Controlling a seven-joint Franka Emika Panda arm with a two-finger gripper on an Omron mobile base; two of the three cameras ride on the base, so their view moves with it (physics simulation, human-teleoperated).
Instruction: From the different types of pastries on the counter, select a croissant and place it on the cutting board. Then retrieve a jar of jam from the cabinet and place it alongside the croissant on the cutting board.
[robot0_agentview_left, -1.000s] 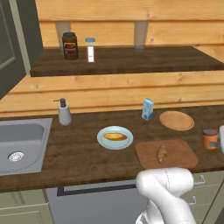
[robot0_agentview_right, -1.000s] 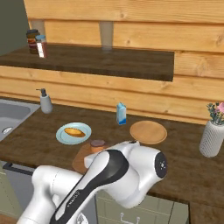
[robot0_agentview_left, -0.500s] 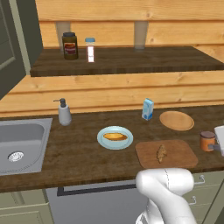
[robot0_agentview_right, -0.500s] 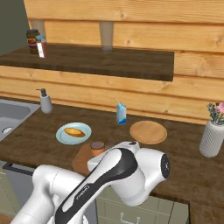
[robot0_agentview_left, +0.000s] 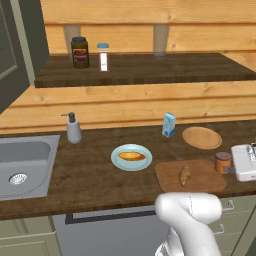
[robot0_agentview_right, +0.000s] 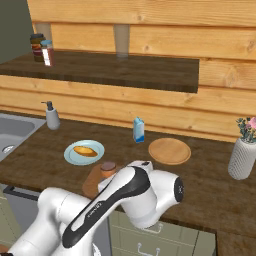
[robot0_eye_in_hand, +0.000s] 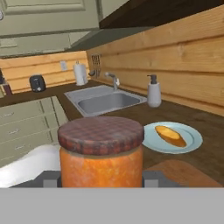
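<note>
Gripper: your gripper (robot0_eye_in_hand: 101, 181) is clamped on the jar (robot0_eye_in_hand: 101, 151), a finger low on each side of it, as seen from the hand camera.
Jar: you see it upright, lid on top, long axis vertical. From the left base camera it hangs at the board's right edge, just beside the white hand. Whether it touches the wood cannot be told.
Board: your board (robot0_agentview_left: 200, 179) lies near the counter's front edge. Its long side runs left to right.
Croissant: it (robot0_agentview_left: 184, 175) rests near the board's middle, long axis running front to back, roughly. Which end is which cannot be told.
Plate: a pale blue plate (robot0_agentview_left: 120, 152) with an oblong pastry (robot0_agentview_left: 131, 156) sits just left of the board.
Counter: farther back on the counter (robot0_agentview_left: 95, 182) stand a round wooden plate (robot0_agentview_left: 201, 137), a small blue carton (robot0_agentview_left: 169, 124) and a soap pump (robot0_agentview_left: 73, 128).
Shelf: a taller dark jar (robot0_agentview_left: 79, 52) stands on the upper shelf, well away.
Risk one: if you let go while the jar overhangs the board's edge, it will likely tip or land on the counter instead.
Risk two: if you carry it far leftward, you could knock the croissant off.
Risk three: if you release from height, it may bounce and roll.
</note>
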